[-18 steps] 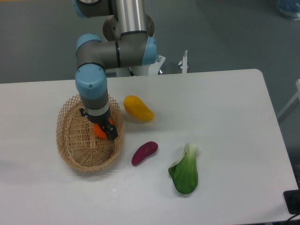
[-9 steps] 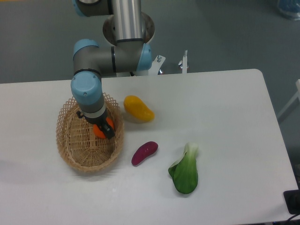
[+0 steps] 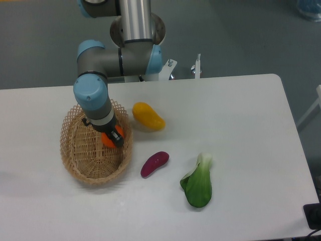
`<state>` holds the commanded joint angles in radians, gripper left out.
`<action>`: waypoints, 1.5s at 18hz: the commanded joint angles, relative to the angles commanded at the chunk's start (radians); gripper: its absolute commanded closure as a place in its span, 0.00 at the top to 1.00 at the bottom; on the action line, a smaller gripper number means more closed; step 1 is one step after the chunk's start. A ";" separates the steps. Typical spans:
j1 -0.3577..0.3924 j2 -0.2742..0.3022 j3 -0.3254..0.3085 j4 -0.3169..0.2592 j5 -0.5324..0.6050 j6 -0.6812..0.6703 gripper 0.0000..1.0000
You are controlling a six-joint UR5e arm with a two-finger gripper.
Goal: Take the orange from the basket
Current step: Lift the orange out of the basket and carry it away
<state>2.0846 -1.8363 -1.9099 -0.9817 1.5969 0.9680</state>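
White table (image 3: 241,110) holds a wicker basket (image 3: 83,160). Above the basket's right side, the gripper (image 3: 111,138) has its fingers closed around the orange (image 3: 108,139); a mango (image 3: 148,116) lies right of the basket.

The small bright orange (image 3: 110,138) sits partly hidden inside the tan oval wicker basket (image 3: 80,165), near its right rim.

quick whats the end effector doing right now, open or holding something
End effector: closed on the orange, inside the basket.
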 joint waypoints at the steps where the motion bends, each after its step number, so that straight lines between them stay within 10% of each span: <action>1: 0.011 0.014 0.003 0.000 -0.002 0.002 0.43; 19: 0.402 0.046 0.118 0.014 -0.052 0.150 0.37; 27: 0.495 -0.043 0.230 0.018 -0.054 0.279 0.38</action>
<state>2.5800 -1.8791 -1.6798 -0.9633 1.5432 1.2470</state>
